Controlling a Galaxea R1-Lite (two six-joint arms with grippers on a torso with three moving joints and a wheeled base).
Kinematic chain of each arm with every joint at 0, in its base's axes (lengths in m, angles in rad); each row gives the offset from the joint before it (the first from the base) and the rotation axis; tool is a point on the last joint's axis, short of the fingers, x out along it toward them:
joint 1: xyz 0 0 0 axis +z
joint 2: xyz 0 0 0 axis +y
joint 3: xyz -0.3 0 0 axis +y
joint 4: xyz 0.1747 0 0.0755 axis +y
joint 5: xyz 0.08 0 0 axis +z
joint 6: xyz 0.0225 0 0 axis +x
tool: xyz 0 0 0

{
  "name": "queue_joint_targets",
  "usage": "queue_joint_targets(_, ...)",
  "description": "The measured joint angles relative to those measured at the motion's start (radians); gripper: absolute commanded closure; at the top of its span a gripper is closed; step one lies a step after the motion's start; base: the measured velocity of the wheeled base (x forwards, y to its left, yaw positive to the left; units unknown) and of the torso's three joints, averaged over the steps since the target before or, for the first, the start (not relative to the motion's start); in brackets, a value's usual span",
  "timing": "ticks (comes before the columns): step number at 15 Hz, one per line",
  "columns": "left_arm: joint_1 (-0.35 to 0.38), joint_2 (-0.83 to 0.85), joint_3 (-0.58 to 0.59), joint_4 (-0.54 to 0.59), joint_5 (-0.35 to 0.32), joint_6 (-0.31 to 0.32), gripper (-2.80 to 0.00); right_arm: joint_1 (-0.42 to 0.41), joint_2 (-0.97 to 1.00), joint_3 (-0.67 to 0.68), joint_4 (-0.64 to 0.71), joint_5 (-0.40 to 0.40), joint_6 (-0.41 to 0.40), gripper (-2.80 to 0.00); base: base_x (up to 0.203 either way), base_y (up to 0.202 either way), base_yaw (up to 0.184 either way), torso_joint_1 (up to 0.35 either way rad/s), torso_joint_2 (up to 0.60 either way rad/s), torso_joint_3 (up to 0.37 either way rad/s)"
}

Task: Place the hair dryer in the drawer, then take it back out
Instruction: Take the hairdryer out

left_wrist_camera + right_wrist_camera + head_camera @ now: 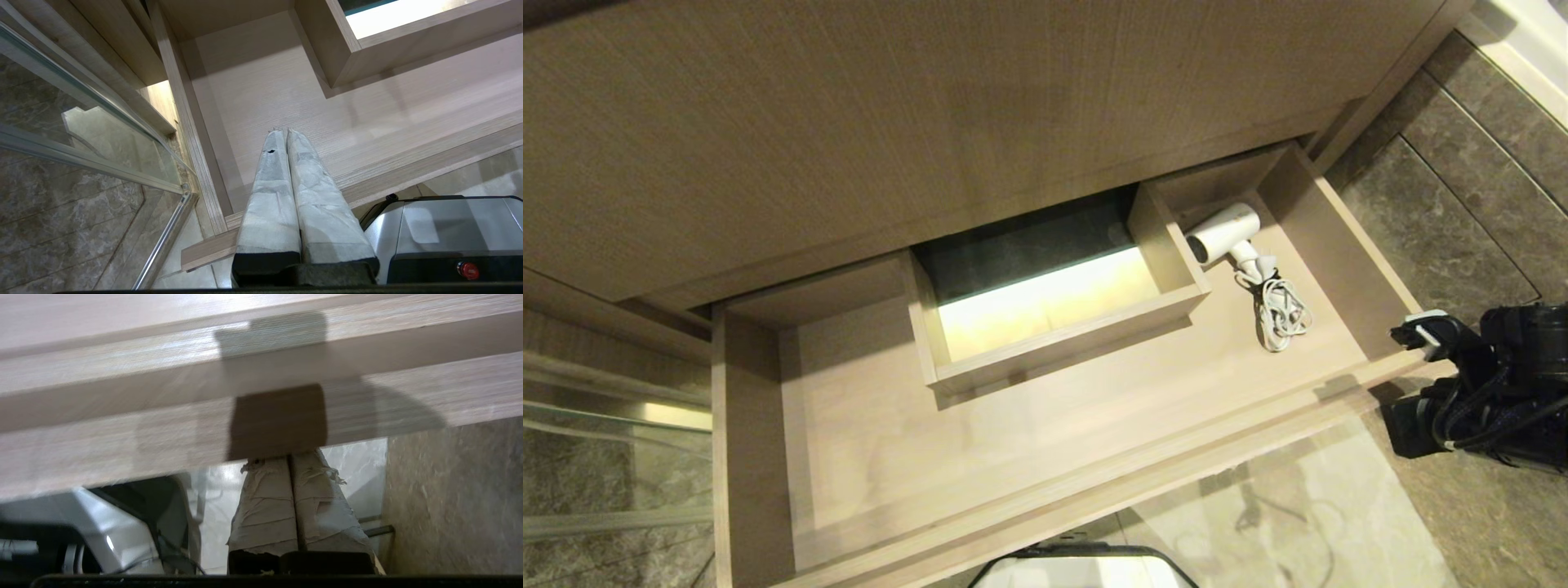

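Note:
The drawer stands pulled out, wide and shallow, in light wood grain. The white hair dryer lies inside it at the far right, dark grille end toward the boxed cut-out, with its bundled white cord beside it. My right arm is low at the drawer's front right corner. The right gripper is shut and empty, its taped tips at the lower edge of the drawer front. Parked over the drawer's front left corner, my left gripper is shut on nothing.
The boxed cut-out rises in the drawer's middle, lit from below. A taller wood-grain panel overhangs the back. A glass partition stands at the left and grey stone tiles at the right. My base sits before the drawer front.

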Motion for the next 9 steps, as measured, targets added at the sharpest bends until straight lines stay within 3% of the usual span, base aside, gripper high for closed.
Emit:
queue_joint_targets(4, -0.001, 0.000, 0.000, 0.000, 0.000, 0.000, 0.00, -0.018, 0.067, -0.166, -0.198, -0.001, 0.014, 0.00, 0.000, 0.000, 0.000, 0.000, 0.00, 0.000)
queue_joint_targets(7, 0.000, 0.000, 0.000, 0.000, 0.000, 0.000, 0.00, -0.027, 0.170, -0.378, -0.413, -0.015, 0.051, 0.00, 0.000, 0.000, 0.000, 0.000, 0.00, 0.000)
queue_joint_targets(9, 0.000, 0.000, 0.000, 0.001, 0.001, 0.000, 0.00, -0.039, 0.252, -0.504, -0.424, -0.053, 0.069, 0.00, 0.000, 0.000, 0.000, 0.000, 0.00, 0.000)
